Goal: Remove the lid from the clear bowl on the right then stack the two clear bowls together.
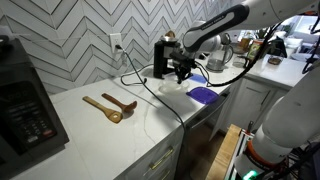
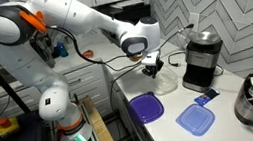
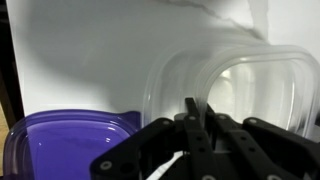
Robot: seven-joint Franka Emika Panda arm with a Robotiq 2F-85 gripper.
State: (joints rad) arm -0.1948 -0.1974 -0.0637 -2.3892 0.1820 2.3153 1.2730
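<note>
Fingers (image 3: 188,122), black and hard-edged, stand nearly closed with a small gap between them, right at the near rim of the clear bowl (image 3: 235,80). Whether the thin plastic is pinched between them I cannot tell. That bowl is glossy, colourless and rounded-rectangular, and its rim shows as a doubled line, so one bowl or two nested cannot be told. Just beside it lies the flat violet-blue piece (image 3: 60,140), smooth with a raised edge. In an exterior view the lid (image 2: 194,119), light blue and flat, rests on the white bench (image 1: 100,135) off any bowl, before the black coffee maker (image 2: 200,57). Two wooden spoons (image 1: 110,107) lie close together.
</note>
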